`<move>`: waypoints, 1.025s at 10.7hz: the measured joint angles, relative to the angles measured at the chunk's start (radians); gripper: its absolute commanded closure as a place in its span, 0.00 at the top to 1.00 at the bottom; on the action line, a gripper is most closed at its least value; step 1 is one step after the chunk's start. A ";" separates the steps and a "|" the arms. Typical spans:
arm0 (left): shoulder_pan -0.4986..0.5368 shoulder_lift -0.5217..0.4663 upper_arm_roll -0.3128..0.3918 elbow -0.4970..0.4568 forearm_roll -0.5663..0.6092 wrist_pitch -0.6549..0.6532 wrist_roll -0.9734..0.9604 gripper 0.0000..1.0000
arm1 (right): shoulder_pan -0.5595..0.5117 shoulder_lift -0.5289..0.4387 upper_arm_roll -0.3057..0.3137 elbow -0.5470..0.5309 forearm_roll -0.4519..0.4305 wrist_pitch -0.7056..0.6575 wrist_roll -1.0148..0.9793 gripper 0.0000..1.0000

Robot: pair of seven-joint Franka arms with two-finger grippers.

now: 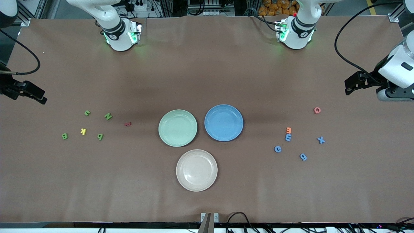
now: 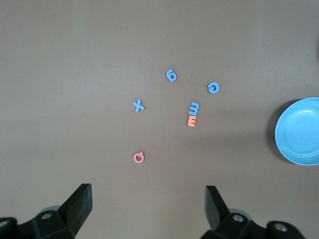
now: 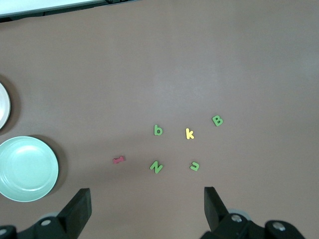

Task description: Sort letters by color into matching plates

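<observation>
I see the green plate (image 1: 177, 128) and the blue plate (image 1: 223, 122) side by side at mid-table, just apart, with nothing in them; the beige-pink plate (image 1: 196, 170) lies nearer the front camera, close to both. The four green letters sit toward the right arm's end: the green J (image 1: 87, 113) and green N (image 1: 108, 116) farther from the camera, the green B (image 1: 64, 136) and green b (image 1: 100, 137) nearer; the yellow K (image 1: 83, 131) lies in among them, between B and b, and a small red letter (image 1: 128, 124) lies between this group and the green plate. The four blue letters lie toward the left arm's end: the blue E (image 1: 288, 137) touches an orange E (image 1: 288, 130) stacked just above it in the front view; the blue C (image 1: 277, 149) and blue g (image 1: 303, 157) lie nearer the camera; the blue X (image 1: 321, 140) sits apart; a pink Q (image 1: 317, 110) lies farther from the camera. I have the left gripper (image 2: 149, 204) hovering over bare table by the pink Q, jaws spread wide, nothing between them; the right gripper (image 3: 148, 206) hangs over bare table near the green N and the red letter, likewise released.
</observation>
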 measured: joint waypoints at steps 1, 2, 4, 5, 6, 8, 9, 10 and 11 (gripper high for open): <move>0.000 0.000 0.000 0.001 0.000 0.000 0.000 1.00 | 0.000 0.003 0.000 0.000 0.000 0.000 0.000 1.00; 0.000 0.000 0.000 0.001 0.000 0.000 0.006 1.00 | 0.000 0.005 0.000 0.000 0.000 0.000 0.000 1.00; 0.001 0.001 0.001 0.001 0.000 0.000 0.011 1.00 | 0.000 0.005 0.000 0.000 0.000 0.000 0.000 1.00; 0.001 0.003 0.001 0.001 0.000 0.000 0.011 1.00 | 0.000 0.006 0.000 0.000 0.000 0.000 0.000 1.00; 0.001 0.005 0.001 0.001 0.000 0.000 0.011 1.00 | -0.001 0.006 -0.001 0.000 0.000 0.000 0.000 1.00; 0.002 0.010 0.003 -0.002 0.000 0.000 0.011 1.00 | -0.006 0.006 -0.003 0.000 0.000 0.000 0.000 1.00; 0.007 0.021 0.004 -0.007 -0.006 0.000 0.011 1.00 | -0.011 0.006 -0.004 0.000 0.000 0.000 0.000 1.00; 0.017 0.045 0.005 -0.011 -0.017 0.026 0.011 1.00 | -0.017 0.009 -0.005 -0.005 0.000 0.002 0.000 1.00; 0.025 0.080 0.006 -0.015 -0.024 0.057 0.011 1.00 | -0.023 0.013 -0.005 -0.020 0.000 0.018 0.000 1.00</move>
